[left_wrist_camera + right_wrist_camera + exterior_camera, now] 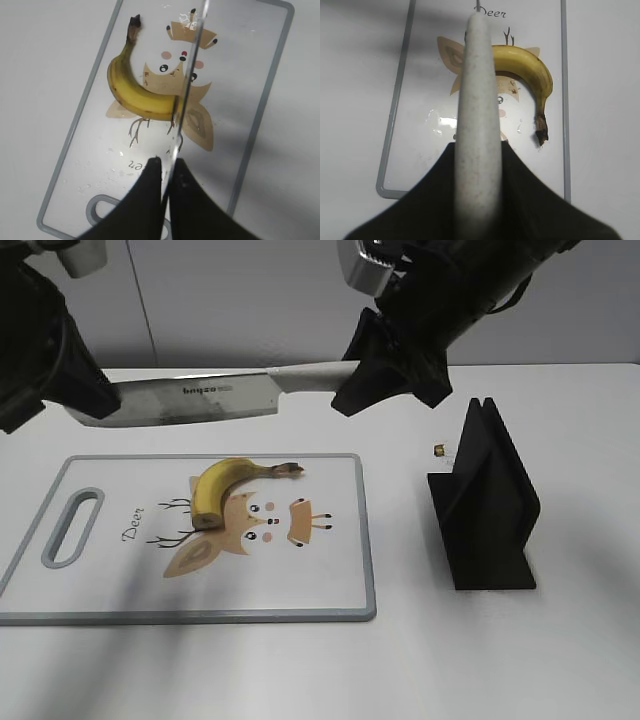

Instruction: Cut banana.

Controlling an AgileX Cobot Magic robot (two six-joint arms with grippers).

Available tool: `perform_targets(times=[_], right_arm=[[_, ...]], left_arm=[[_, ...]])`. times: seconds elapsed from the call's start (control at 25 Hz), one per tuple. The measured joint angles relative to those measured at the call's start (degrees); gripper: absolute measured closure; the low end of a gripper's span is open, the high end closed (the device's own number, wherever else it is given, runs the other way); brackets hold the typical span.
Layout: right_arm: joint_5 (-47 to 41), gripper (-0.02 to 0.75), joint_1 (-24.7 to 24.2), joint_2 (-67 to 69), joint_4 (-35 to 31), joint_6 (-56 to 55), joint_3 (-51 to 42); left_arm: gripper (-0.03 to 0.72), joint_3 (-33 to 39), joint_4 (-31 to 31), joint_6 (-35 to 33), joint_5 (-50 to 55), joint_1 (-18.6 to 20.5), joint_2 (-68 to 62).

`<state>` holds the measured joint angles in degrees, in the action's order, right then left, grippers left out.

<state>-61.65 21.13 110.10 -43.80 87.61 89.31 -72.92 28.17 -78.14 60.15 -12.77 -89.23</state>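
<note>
Above the board: one knife (pixel 200 400) hangs level in the air, blade to the left, pale handle to the right, well clear of the fruit below.
Right pincer (pixel 385 375): clamped on the knife handle, as its wrist view shows.
Left pincer (pixel 167 175): its two dark fingers are pressed together on the thin blade near the tip.
Banana (pixel 225 488): one, small and curved, lying on the deer print in the middle of the board, blunt cut end toward the near left, dark stem pointing right.
Cutting board (pixel 340 590): one, white with a grey rim and a handle slot at the left, flat on the white counter (pixel 560 660).
Knife stand (pixel 487 505): one, black, upright to the right of the board.
Risk: nothing holds the banana, so it may roll or skid as the blade presses down, giving a slanted cut.
Risk: with both pincers gripping one knife, uneven lowering could twist the blade or make it slip.
</note>
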Motion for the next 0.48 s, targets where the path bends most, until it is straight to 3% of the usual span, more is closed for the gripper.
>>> perform_targets(times=[0.48], right_arm=[[-0.30, 0.575, 0.07, 3.07, 0.65, -3.96, 0.00]], left_arm=[[0.688, 0.00, -0.85, -0.69, -0.53, -0.01, -3.47]])
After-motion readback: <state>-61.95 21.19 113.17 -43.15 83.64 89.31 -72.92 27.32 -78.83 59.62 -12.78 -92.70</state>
